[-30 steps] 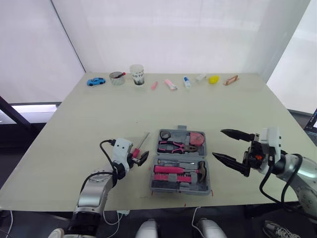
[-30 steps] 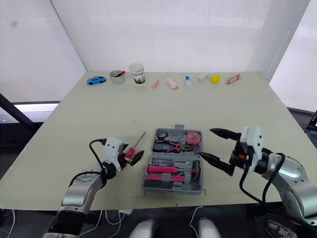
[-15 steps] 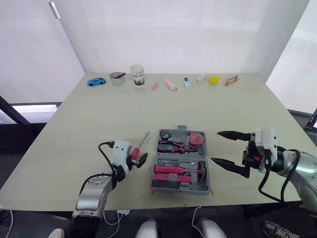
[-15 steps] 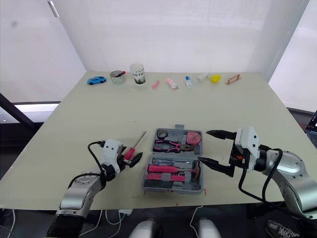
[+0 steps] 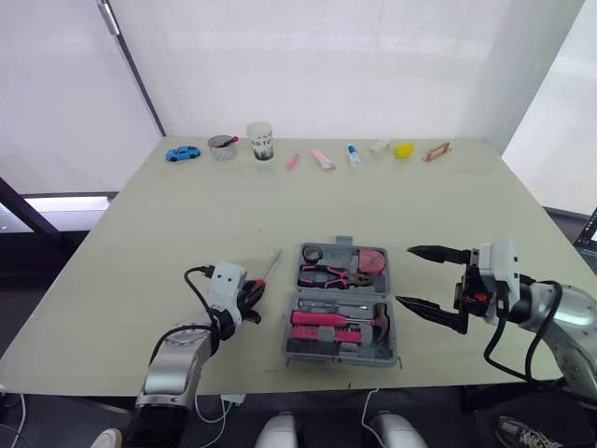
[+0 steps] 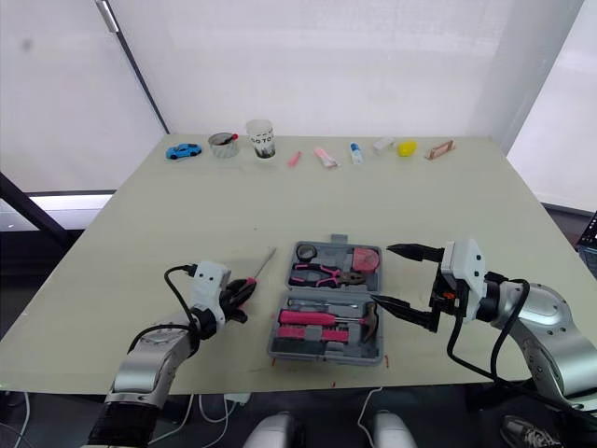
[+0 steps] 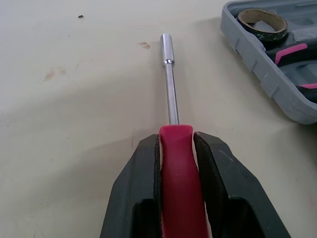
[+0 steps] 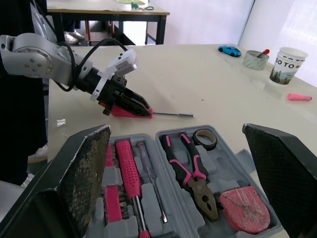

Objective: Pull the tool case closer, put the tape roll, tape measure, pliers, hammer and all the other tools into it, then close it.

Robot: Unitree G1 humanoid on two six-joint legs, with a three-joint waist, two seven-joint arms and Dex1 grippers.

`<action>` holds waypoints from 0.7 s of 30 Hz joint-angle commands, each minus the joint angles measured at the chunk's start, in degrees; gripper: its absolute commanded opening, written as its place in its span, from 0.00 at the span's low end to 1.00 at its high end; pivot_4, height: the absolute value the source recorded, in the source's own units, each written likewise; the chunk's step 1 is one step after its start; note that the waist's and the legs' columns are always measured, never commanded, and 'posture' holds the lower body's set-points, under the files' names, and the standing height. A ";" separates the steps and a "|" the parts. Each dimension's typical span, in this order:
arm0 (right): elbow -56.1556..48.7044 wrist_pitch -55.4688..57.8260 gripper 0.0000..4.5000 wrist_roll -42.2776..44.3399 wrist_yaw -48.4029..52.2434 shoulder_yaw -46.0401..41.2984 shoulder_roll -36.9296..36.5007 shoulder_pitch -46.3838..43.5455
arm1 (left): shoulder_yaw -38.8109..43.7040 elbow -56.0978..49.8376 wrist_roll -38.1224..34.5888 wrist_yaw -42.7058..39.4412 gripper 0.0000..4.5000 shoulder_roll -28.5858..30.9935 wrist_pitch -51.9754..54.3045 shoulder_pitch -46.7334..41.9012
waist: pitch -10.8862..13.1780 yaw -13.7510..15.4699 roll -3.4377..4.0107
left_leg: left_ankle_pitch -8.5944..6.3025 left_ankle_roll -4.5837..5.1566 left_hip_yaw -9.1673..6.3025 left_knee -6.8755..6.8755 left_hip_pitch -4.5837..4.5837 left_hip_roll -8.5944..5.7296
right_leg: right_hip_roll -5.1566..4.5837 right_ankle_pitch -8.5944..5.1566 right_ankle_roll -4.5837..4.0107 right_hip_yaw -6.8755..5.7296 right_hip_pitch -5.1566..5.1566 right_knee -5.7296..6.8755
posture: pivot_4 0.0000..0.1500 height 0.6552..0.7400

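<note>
The grey tool case (image 5: pixel 336 358) lies open near the table's front edge. Inside are a tape roll (image 5: pixel 312 254), pink-handled pliers (image 5: pixel 334 274), a pink tape measure (image 5: pixel 371 259), a hammer (image 5: pixel 378 320) and a grey-handled driver (image 5: pixel 322 318). To the left of the case, a red-handled screwdriver (image 7: pixel 171 94) lies on the table, its shaft pointing away. My left gripper (image 5: pixel 250 294) is shut on its handle (image 7: pixel 181 188). My right gripper (image 5: pixel 405 275) hangs wide open just right of the case, holding nothing.
Along the table's far edge stand a blue toy car (image 5: pixel 181 153), a tin (image 5: pixel 221 147), a paper cup (image 5: pixel 258 141), several small pink and white items and a yellow object (image 5: pixel 402 149). Bare tabletop lies between that row and the case.
My left gripper's fingers have closed onto the red screwdriver handle. The right gripper has edged slightly left toward the case, still open.
</note>
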 commanded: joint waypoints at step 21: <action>-1.15 -0.58 1.00 1.72 0.08 -3.07 -0.47 2.09 | 3.11 2.37 -3.29 -8.33 0.13 5.00 -5.32 -4.68 | 0.04 -0.06 -0.05 | 0.00 0.00 0.00 -0.03 -0.04 0.01 | 0.00 -0.11 -0.19 -0.01 -0.02 -0.04 | 1.00 1.00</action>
